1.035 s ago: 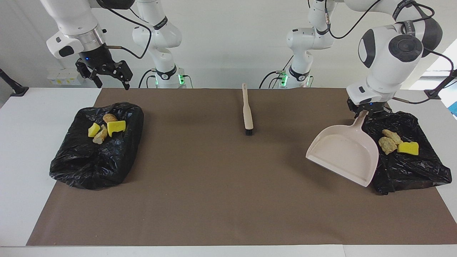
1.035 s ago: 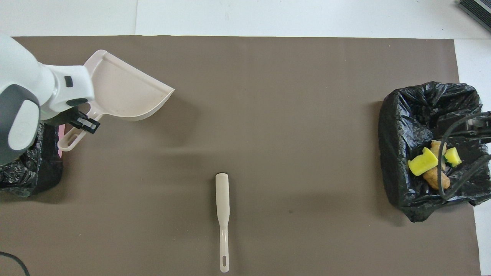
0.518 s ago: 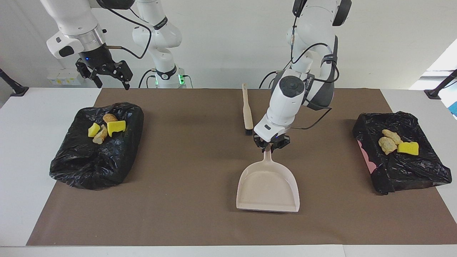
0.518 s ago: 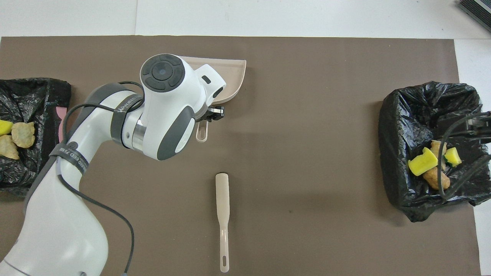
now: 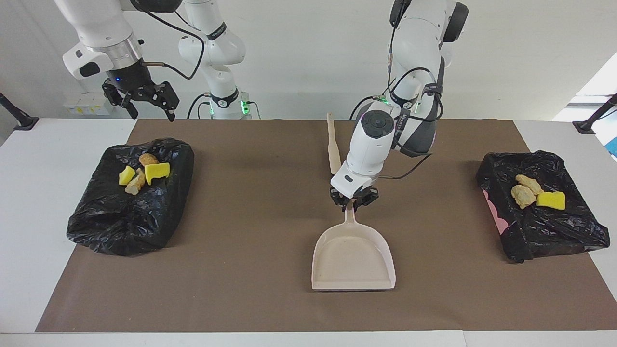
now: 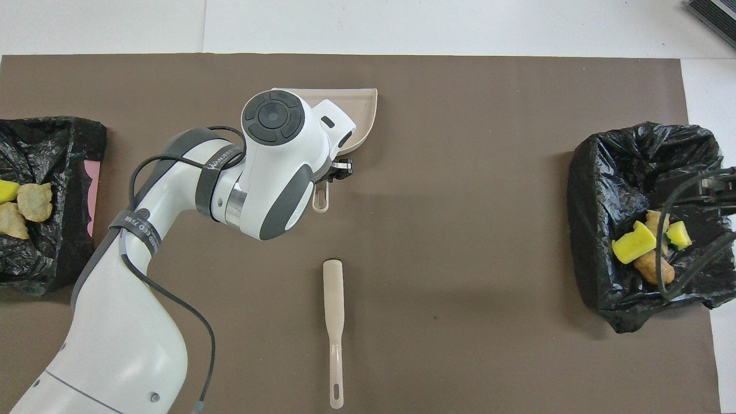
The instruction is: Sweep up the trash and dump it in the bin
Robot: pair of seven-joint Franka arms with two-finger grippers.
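The trash lies in two black-bagged bins. Several scraps [image 5: 143, 172] sit in the bin [image 5: 120, 217] at the right arm's end, also seen in the overhead view [image 6: 647, 247]. Three scraps [image 5: 532, 193] sit in the bin [image 5: 554, 226] at the left arm's end. My left gripper [image 5: 353, 202] is shut on the handle of the beige dustpan [image 5: 353, 258], which lies empty, flat and low on the mat at mid-table; it also shows in the overhead view [image 6: 362, 109]. My right gripper [image 5: 144, 103] waits open and empty, raised by the bin at its end.
The beige brush [image 5: 332, 149] lies on the brown mat [image 5: 250, 270], nearer to the robots than the dustpan, and shows in the overhead view [image 6: 333, 310]. A pink edge [image 5: 494, 212] shows under the bag at the left arm's end.
My left arm carried the empty dustpan from the bin at its end to mid-table and set it low on the mat. The right arm has not moved.
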